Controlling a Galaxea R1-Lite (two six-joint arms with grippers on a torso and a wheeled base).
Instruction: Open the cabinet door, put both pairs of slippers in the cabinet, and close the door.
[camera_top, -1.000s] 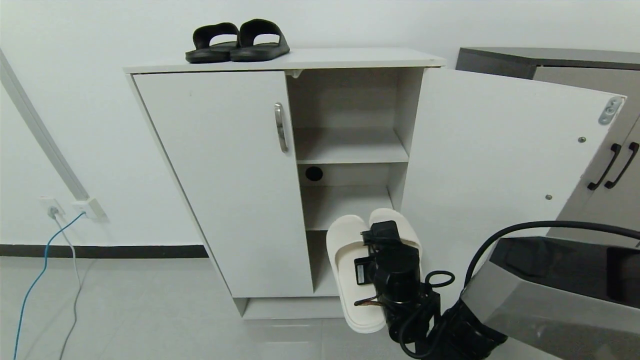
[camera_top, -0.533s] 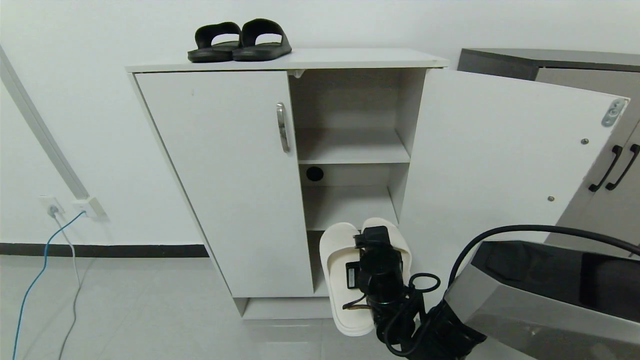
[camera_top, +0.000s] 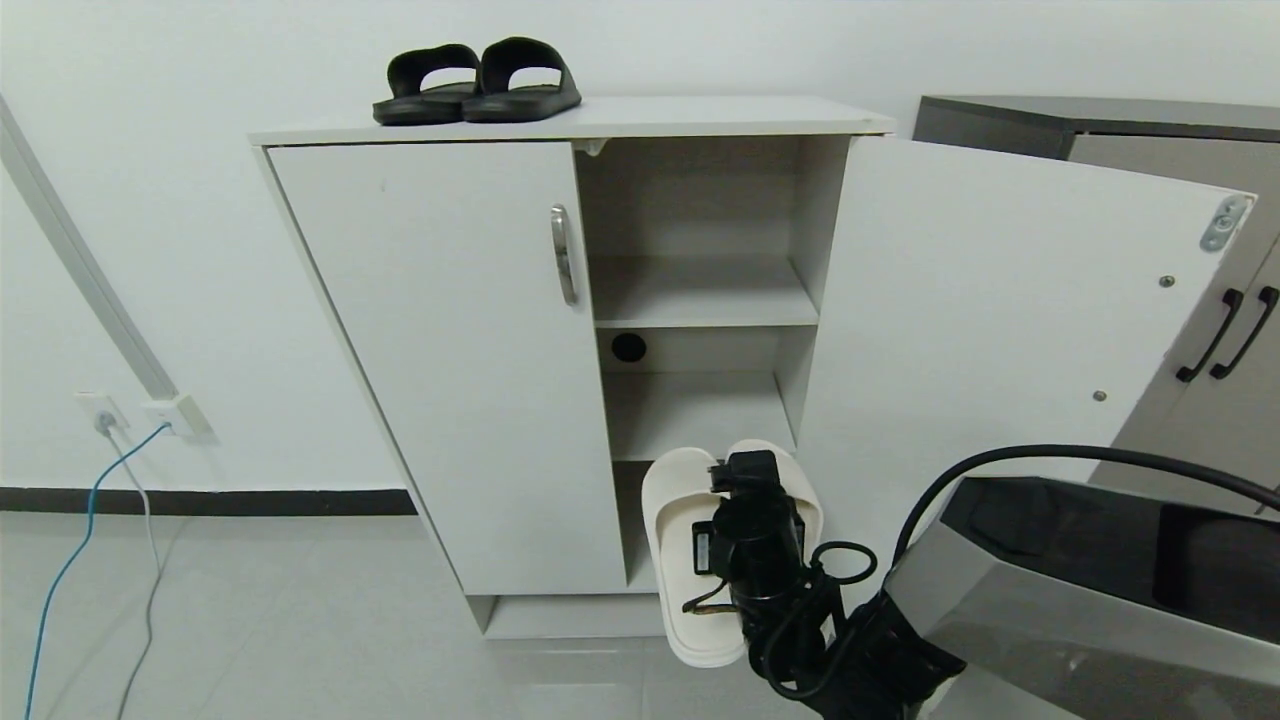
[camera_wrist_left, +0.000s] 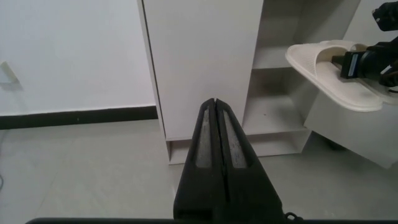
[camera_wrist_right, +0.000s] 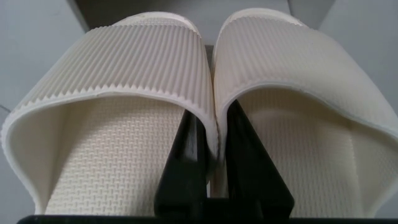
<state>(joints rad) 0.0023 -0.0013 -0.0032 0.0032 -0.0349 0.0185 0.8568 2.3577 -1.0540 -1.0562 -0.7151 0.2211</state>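
Tightly clamped in the right gripper (camera_wrist_right: 214, 146), two ribbed, dimple-soled cream slippers (camera_wrist_right: 124, 81); left gripper (camera_wrist_left: 214, 106) black, wedge-shaped, pressed together.

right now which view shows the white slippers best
Right wrist view: the white slippers close up, with ribbed straps and the right claw pinching their inner edges together. The head view has them whole but partly hidden by the claw. The left wrist view catches them side-on.

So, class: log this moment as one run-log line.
right door open | right end effector shut on white slippers, before lower compartment | black slippers on cabinet top | left end effector shut, empty
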